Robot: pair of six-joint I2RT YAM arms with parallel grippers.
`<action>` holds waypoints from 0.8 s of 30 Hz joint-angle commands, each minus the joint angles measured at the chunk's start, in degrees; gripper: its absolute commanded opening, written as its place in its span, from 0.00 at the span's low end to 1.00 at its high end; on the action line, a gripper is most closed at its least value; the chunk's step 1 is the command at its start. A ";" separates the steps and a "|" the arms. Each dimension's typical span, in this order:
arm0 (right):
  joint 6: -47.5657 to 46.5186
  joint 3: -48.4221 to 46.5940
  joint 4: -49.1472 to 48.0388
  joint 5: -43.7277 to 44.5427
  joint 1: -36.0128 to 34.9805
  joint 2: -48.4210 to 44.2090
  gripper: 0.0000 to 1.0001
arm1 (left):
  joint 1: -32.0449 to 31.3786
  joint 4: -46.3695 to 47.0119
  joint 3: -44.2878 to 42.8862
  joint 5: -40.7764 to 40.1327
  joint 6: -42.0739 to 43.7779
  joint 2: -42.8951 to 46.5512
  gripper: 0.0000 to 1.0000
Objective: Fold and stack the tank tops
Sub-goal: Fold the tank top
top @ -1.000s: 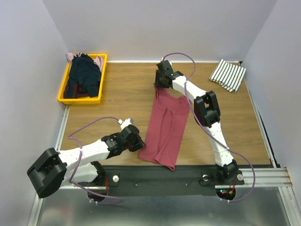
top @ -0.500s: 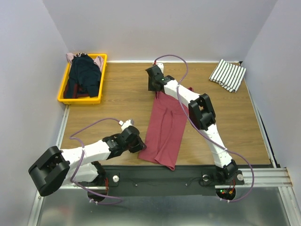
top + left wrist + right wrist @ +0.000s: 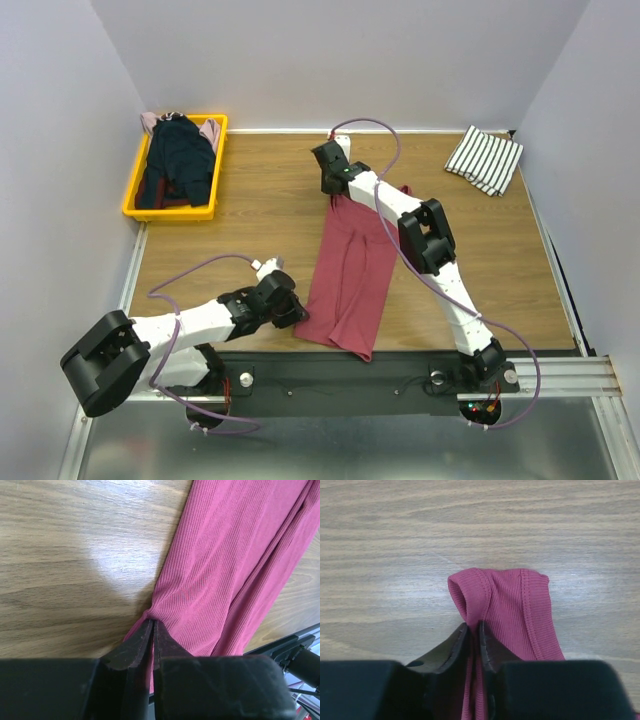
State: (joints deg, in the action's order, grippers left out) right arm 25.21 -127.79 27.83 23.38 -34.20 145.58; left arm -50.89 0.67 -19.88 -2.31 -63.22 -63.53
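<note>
Top view: the red tank top (image 3: 350,275) lies stretched lengthwise across the middle of the desk (image 3: 260,215), straps at the far end and hem at the near edge. Its near right corner reaches over the black rail (image 3: 400,372). My arms cover both grip points here, so this view does not tell me how the fingers stand.

Left wrist view: my left fingers (image 3: 145,640) are pressed together on the left edge of the ribbed red cloth, near the hem. The cloth gathers into a narrow pinch between the tips. A lengthwise fold runs along the right side of the cloth.

Right wrist view: my right fingers (image 3: 464,637) are clamped on a strap. The strap's stitched loop curls over just past the tips and rests on the wood.

Seen in the top view only: a striped tank top (image 3: 485,160) lies folded at the far right corner, well apart from the red one. A yellow bin (image 3: 133,195) at the far left holds a navy top (image 3: 178,160) and some pink cloth (image 3: 210,130).
</note>
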 commanded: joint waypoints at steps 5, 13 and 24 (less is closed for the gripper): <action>4.14 -1.42 -1.91 0.71 0.62 -2.22 0.04 | 0.27 0.30 1.60 -0.59 -1.81 0.42 0.00; 11.87 12.89 -13.14 -11.76 5.63 -10.92 0.00 | 0.27 -2.77 2.04 -1.74 -3.05 1.13 0.00; 17.06 24.68 -25.80 -25.02 10.90 -14.80 0.00 | 0.27 -2.95 1.42 -1.39 -2.52 -1.51 0.00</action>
State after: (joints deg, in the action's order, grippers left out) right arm 39.33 -105.06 9.96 4.91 -24.08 133.19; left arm -50.87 1.15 -19.18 -2.42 -66.54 -63.72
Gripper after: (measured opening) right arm 0.032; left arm 0.025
